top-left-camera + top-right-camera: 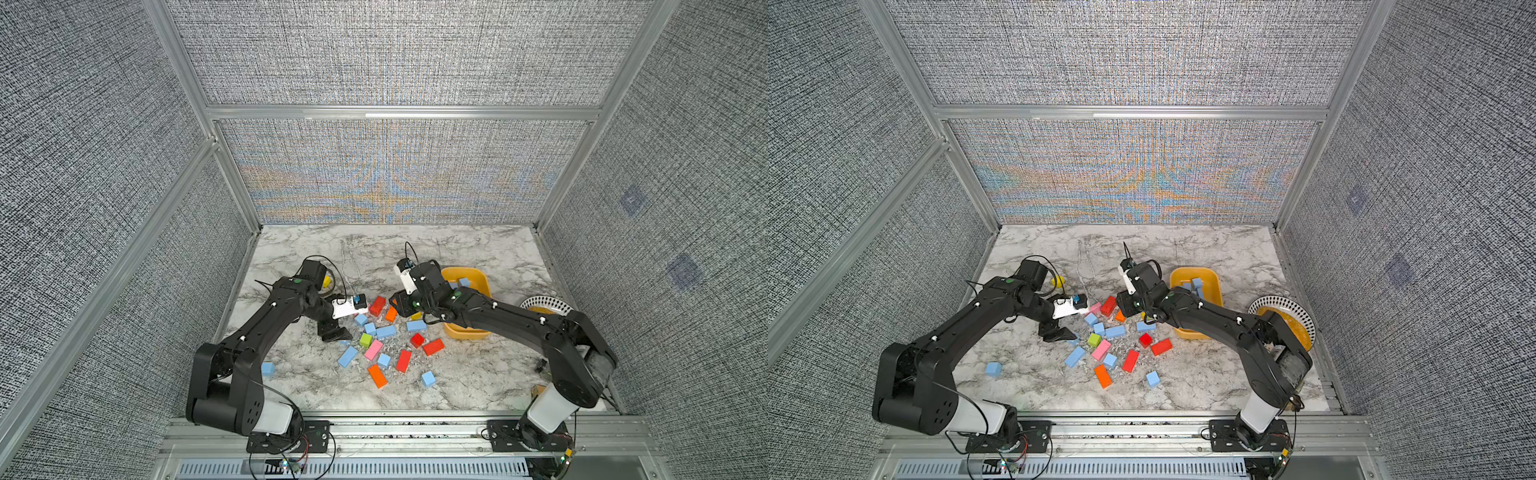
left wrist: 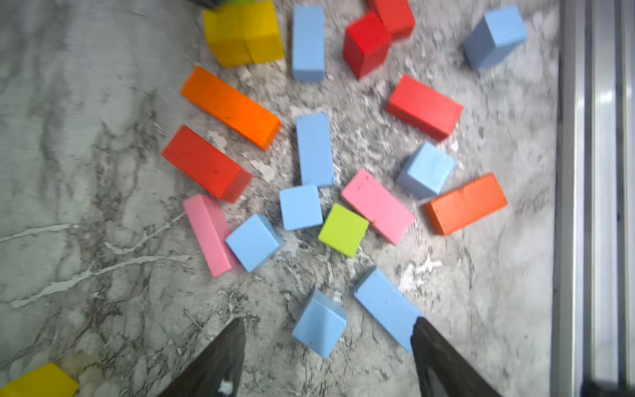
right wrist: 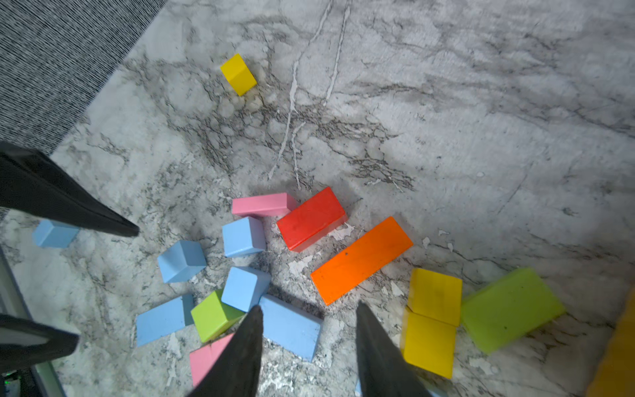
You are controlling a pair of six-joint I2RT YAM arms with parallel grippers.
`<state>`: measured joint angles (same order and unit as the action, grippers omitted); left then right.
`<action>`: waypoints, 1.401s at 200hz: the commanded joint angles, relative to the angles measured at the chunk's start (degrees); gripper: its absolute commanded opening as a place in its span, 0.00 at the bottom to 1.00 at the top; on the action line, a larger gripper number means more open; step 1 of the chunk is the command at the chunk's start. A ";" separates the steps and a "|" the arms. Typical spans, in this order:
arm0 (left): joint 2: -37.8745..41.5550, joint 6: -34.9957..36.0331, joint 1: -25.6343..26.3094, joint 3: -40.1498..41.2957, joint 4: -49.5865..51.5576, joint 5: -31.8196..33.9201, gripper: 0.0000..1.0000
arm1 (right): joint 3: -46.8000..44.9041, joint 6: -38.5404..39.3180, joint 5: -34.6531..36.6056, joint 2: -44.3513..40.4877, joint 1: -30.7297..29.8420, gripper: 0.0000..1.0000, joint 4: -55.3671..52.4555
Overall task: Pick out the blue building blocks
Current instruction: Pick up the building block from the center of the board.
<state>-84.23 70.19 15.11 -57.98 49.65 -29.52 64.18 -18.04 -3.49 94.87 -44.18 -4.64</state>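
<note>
Marble tabletop (image 2: 103, 172), left fingers (image 2: 226, 350) wide astride a blue cube (image 2: 319, 323) (untouched), right fingers (image 3: 240, 354) parted, empty.

Building blocks (image 1: 386, 331) are lying scattered on the table's (image 1: 478, 386) middle; a tub (image 1: 465, 333) is sitting to their right, holding more blocks.

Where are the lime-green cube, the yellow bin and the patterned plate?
lime-green cube (image 2: 343, 230): left wrist view, top face.
yellow bin (image 1: 1187, 333): in a top view, near wall.
patterned plate (image 1: 1283, 301): in a top view, far rim.
</note>
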 commanded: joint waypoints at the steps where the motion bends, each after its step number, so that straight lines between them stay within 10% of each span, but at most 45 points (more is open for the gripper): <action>1: -2.73 14.07 0.34 -1.20 4.08 5.90 0.76 | -1.69 -1.18 0.41 -1.16 0.02 0.46 4.37; 144: -15.88 17.66 4.48 -1.23 -5.45 15.05 0.64 | -9.49 -2.53 0.90 -5.14 0.15 0.47 8.86; 198: -14.55 16.91 4.42 0.14 -7.37 13.98 0.25 | -12.46 -3.65 -0.07 -7.78 0.24 0.47 11.92; 280: -1.40 -10.89 4.40 -2.66 -14.21 -7.91 0.14 | -13.47 -10.84 -14.84 -9.29 1.96 0.46 19.47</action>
<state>-89.01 72.62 19.51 -62.26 41.60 -26.81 48.84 -25.65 -8.69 83.81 -42.09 10.09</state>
